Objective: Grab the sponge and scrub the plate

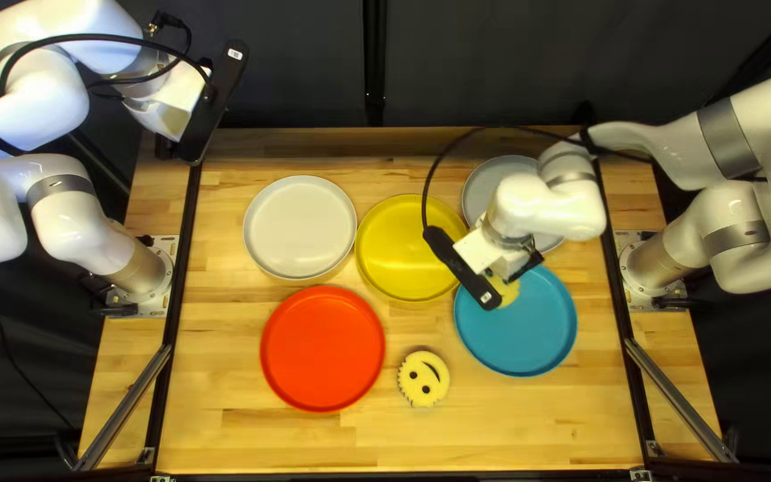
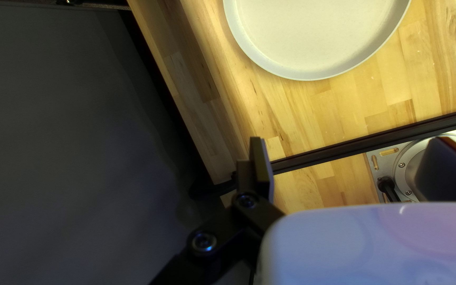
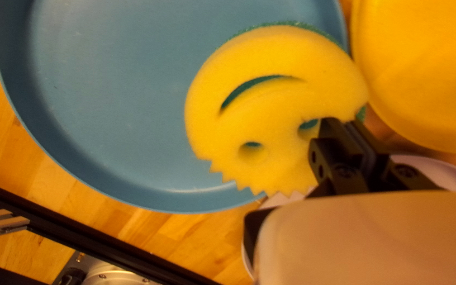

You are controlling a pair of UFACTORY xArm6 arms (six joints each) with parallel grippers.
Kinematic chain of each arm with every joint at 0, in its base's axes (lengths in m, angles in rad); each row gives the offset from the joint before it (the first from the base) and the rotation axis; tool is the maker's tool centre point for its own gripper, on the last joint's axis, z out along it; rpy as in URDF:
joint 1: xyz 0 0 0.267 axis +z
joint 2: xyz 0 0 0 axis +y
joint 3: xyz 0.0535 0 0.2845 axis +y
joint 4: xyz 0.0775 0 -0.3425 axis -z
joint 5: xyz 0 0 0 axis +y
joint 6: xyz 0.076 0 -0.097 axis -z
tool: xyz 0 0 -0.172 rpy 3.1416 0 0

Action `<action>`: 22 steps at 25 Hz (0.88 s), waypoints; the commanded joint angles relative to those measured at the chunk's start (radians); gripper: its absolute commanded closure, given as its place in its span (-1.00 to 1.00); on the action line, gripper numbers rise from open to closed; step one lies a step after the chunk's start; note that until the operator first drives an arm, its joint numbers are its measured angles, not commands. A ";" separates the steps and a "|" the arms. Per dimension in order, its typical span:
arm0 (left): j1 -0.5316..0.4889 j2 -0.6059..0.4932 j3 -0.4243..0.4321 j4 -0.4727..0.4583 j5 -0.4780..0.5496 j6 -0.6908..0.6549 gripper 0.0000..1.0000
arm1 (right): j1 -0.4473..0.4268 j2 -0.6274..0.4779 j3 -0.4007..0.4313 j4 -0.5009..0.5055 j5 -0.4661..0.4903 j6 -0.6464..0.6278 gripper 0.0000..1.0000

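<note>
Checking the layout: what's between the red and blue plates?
In the top left view, a yellow smiley sponge lies on the table between the red plate and blue plate, toward the near edge, touching neither.

Glossy white, rounded arms (image 1: 765, 103), grey bands (image 1: 729, 138), black cables (image 1: 73, 37); the dark link's screws (image 2: 247, 200) look bluish, perhaps from reflections.

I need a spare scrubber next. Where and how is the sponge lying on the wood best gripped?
I would pinch the sponge across opposite sides of its rim, coming straight down: it lies flat, face up, its round edge exposed. The red plate and blue plate both stand apart from it, so each finger should have room.
</note>
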 commanded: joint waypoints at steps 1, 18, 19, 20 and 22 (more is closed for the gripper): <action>0.000 0.000 0.000 0.000 0.000 0.000 -1.00 | -0.020 0.001 -0.003 0.033 -0.002 -0.022 1.00; 0.000 0.000 0.000 0.000 0.000 0.000 -1.00 | -0.089 0.153 -0.171 0.031 0.028 -0.109 1.00; 0.000 0.000 0.000 0.000 0.000 0.000 -1.00 | -0.097 0.168 -0.187 0.034 0.029 -0.119 1.00; 0.000 0.000 0.000 0.000 0.000 0.000 -1.00 | -0.115 0.202 -0.227 0.039 0.035 -0.142 1.00; 0.000 0.000 0.000 0.000 0.000 0.000 -1.00 | -0.140 0.245 -0.276 0.047 0.043 -0.172 1.00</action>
